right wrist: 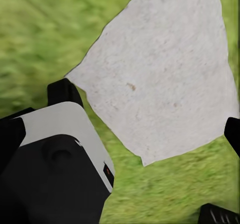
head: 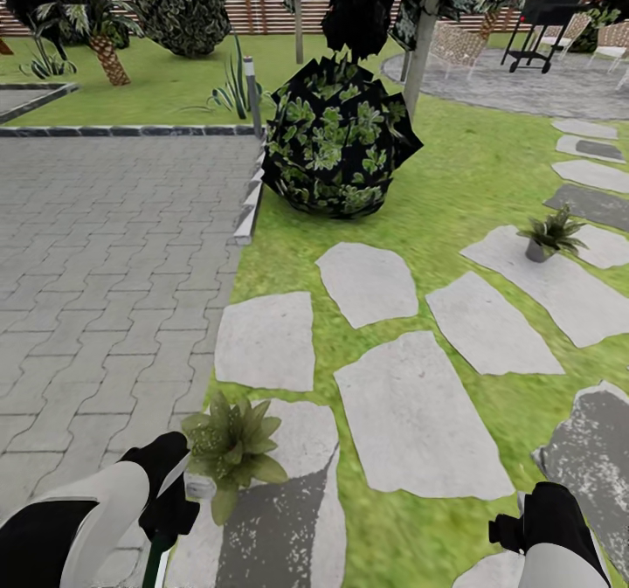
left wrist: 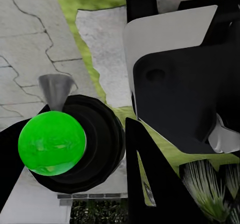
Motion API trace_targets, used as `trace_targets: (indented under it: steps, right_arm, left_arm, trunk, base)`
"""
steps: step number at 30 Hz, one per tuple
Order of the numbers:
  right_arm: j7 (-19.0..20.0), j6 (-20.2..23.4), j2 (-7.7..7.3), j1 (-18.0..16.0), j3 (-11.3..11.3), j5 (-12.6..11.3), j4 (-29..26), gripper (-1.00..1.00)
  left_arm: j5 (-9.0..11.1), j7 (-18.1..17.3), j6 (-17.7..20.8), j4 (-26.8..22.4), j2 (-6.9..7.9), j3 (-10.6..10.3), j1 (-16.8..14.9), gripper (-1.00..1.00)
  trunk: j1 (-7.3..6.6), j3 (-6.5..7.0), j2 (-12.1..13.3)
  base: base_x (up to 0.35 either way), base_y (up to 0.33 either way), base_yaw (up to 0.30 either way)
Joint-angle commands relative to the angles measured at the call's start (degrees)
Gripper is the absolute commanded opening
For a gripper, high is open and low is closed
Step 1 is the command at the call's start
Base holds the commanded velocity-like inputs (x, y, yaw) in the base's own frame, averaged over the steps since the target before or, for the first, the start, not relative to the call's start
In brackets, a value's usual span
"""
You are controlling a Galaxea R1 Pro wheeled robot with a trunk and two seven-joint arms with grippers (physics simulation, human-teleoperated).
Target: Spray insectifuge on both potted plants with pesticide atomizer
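My left claw [head: 179, 505] pinches the pesticide atomizer [head: 155, 562] upright, and the nearer potted plant [head: 231, 448] sits just beside it, right of the nozzle.

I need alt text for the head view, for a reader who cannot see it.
A small potted plant sits on a stepping stone just ahead of the left gripper. A second potted plant stands on a stone farther off to the right. A big dark bush, grey paving and a wooden fence lie beyond.
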Motion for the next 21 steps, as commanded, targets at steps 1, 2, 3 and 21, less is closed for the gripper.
trace_targets:
  steps: [1, 2, 3, 21]
  right_arm:
    - [0.55, -0.04, 0.05, -0.07, -0.22, 0.60, -0.11, 1.00]
    - [0.55, -0.04, 0.05, -0.07, -0.22, 0.61, -0.11, 1.00]
    - [0.55, -0.04, 0.05, -0.07, -0.20, 0.62, -0.11, 1.00]
    - [0.55, -0.04, 0.05, -0.07, -0.21, 0.64, -0.11, 1.00]
  left_arm:
    - [-0.54, -0.60, 0.19, -0.08, 0.02, -0.11, -0.01, -1.00]
    - [-0.54, -0.60, 0.19, -0.08, 0.02, -0.13, -0.01, -1.00]
    - [-0.54, -0.60, 0.19, -0.08, 0.02, -0.14, -0.01, -1.00]
    - [-0.54, -0.60, 0.19, -0.08, -0.03, -0.11, -0.01, -1.00]
  trunk:
    - [0.00, -0.05, -0.03]
    - [0.00, -0.06, -0.03]
    - [0.00, -0.08, -0.03]
    - [0.00, -0.81, -0.03]
  base:
    - [0.000, -0.070, 0.036]
    - [0.000, -0.036, 0.025]
    - [0.000, -0.023, 0.061]
    - [0.039, -0.011, 0.155]
